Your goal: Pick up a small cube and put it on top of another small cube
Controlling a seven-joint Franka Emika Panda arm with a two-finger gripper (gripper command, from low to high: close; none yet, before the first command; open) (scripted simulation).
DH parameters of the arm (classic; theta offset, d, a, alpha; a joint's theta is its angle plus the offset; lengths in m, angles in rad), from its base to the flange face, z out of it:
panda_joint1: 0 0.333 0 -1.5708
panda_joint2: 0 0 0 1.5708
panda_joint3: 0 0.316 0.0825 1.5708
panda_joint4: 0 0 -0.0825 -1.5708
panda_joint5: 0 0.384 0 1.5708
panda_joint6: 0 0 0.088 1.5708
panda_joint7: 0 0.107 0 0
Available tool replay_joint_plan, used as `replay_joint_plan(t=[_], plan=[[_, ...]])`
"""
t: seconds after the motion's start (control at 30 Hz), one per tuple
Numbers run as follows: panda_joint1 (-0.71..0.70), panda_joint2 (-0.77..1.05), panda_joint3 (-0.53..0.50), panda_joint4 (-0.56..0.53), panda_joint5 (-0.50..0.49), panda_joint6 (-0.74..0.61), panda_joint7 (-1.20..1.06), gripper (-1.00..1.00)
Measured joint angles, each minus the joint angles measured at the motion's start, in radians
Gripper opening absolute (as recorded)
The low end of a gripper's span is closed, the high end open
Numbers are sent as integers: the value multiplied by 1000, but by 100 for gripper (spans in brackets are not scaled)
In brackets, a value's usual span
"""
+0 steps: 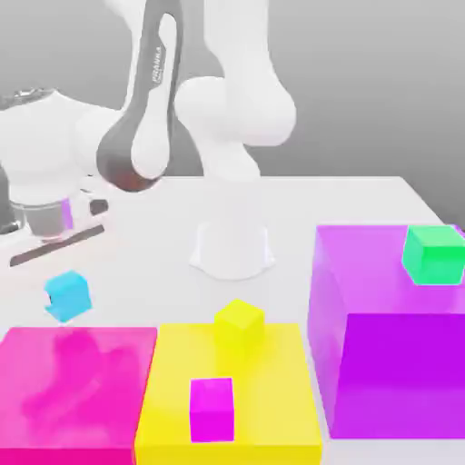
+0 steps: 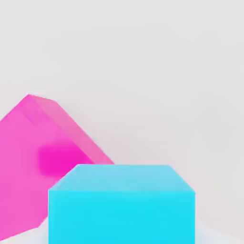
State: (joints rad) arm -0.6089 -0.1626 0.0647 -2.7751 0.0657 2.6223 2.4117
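Cyan cube (image 1: 69, 296) clamped in the robot's jaws, near the pink block (image 1: 77, 390).
Beside that block: the big yellow block (image 1: 272, 400).

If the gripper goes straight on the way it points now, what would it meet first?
The gripper grips the cyan cube, so the cube would probably touch the pale tabletop first. The big pink block looks close to this line; depth is unclear.
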Motion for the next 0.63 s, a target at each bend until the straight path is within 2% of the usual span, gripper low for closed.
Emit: replay_joint_plan(t=[0.3, 0.37, 0.5, 0.53, 0.63], plan=[[318, -296, 213, -73, 123, -222, 63, -100], [350, -290, 241, -89, 133, -200, 73, -100], [348, -174, 269, -121, 129, -53, 85, -100], [346, -143, 274, -128, 128, -15, 88, 100], [346, -143, 274, -128, 128, -15, 88, 100]])
